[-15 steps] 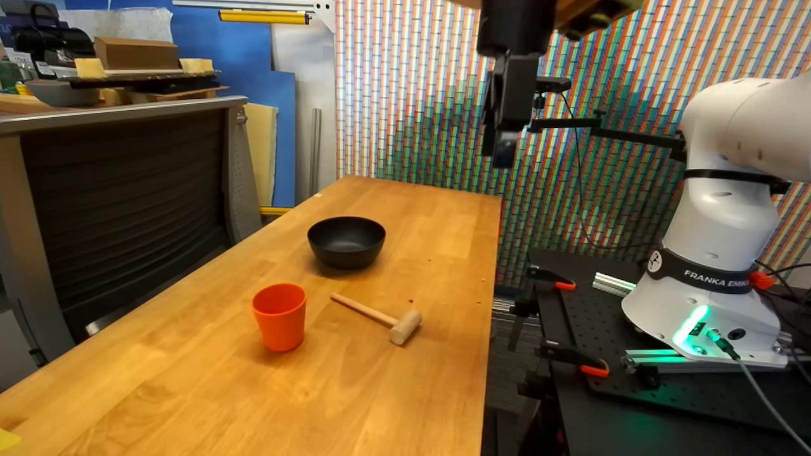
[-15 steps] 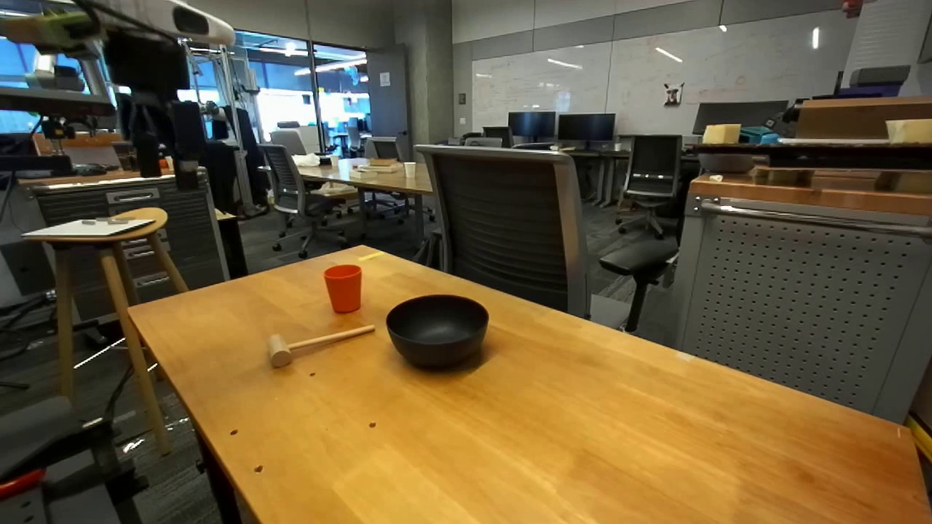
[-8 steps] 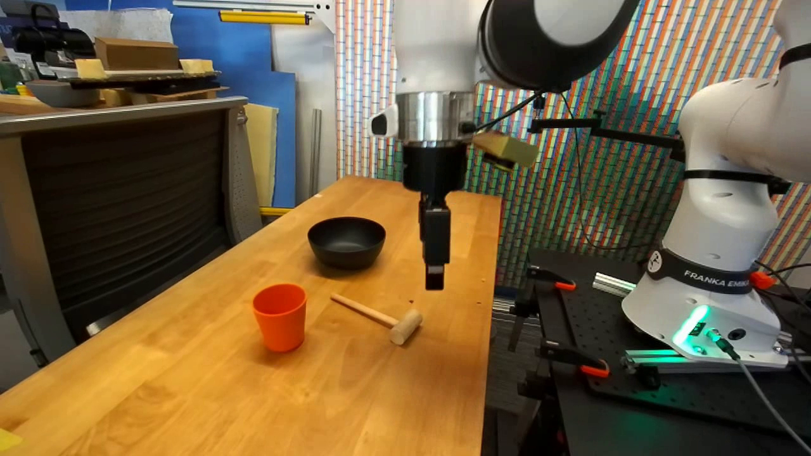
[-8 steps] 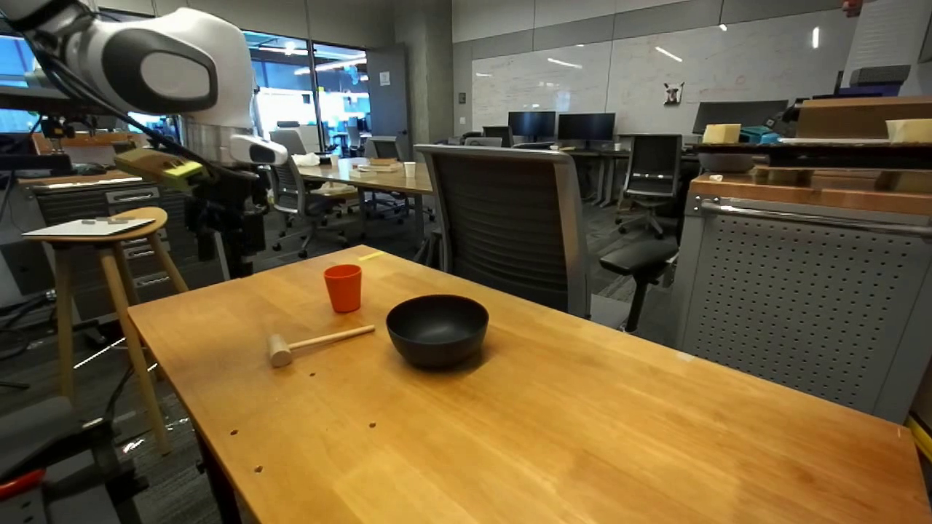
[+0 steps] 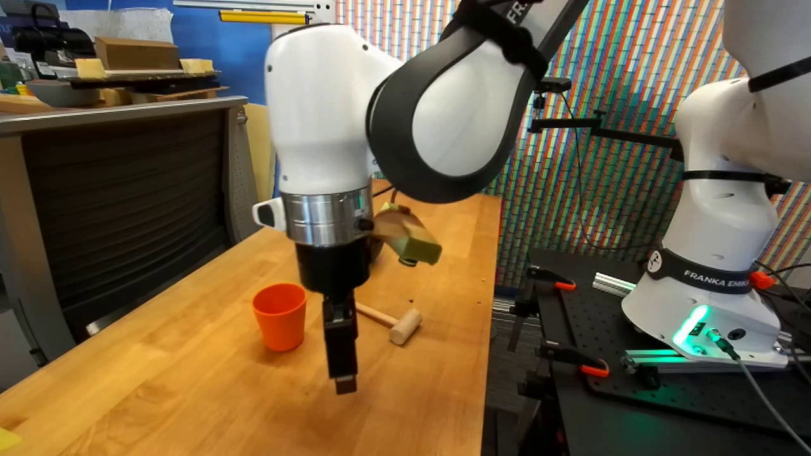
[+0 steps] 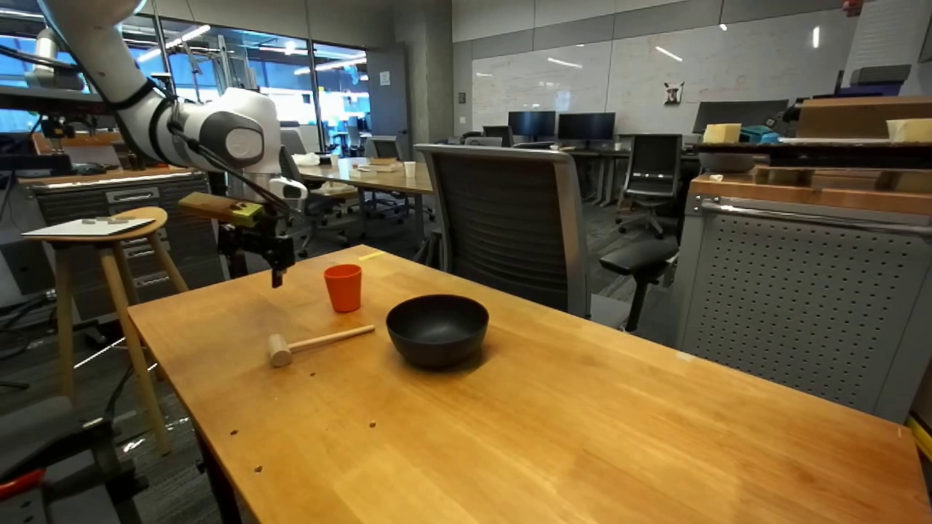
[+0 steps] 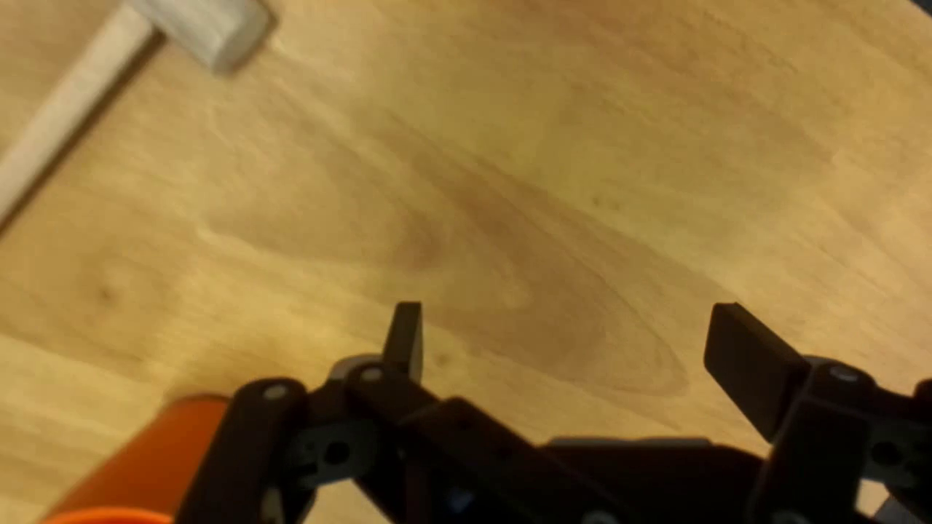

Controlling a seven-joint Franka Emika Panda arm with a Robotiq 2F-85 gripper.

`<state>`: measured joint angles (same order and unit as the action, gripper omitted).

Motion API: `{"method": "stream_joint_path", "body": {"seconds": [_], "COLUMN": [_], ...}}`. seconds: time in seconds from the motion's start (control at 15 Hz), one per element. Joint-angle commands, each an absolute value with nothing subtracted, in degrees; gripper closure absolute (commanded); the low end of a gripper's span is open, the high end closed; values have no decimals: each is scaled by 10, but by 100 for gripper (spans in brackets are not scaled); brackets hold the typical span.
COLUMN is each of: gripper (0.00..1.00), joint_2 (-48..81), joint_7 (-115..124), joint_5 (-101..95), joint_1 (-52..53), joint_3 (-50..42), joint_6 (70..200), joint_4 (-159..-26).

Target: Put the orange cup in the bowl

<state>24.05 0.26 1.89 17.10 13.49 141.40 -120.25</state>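
Note:
The orange cup stands upright on the wooden table; it also shows in an exterior view and at the lower left of the wrist view, partly behind a finger. The black bowl sits upright with nothing visible inside; in an exterior view the arm hides most of it. My gripper is open, its two fingers wide apart with only table between them. It points down, above the table and beside the cup, apart from it, in both exterior views.
A wooden mallet lies near the cup and bowl; its head shows at the upper left of the wrist view. A chair stands along the table's long side. A stool is beyond the table's end.
The arm has swung in over the table, and my gripper has come down from high up to low beside the cup. The cup, bowl and mallet have not moved.

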Motion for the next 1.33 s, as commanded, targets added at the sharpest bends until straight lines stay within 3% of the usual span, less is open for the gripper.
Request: {"method": "stream_joint_path", "body": {"seconds": [0.0,0.4,0.93,1.27], "gripper": [0,0,0,0], "joint_2": [324,364,345,343], "joint_7": [38,90,273,314], "joint_5": [-56,-156,-292,-255], "joint_1": [226,293,305,278], "joint_3": [121,73,-55,-48], "joint_6": [1384,1366,1374,1271], "joint_4": [-1058,-931,-923,-930]}}
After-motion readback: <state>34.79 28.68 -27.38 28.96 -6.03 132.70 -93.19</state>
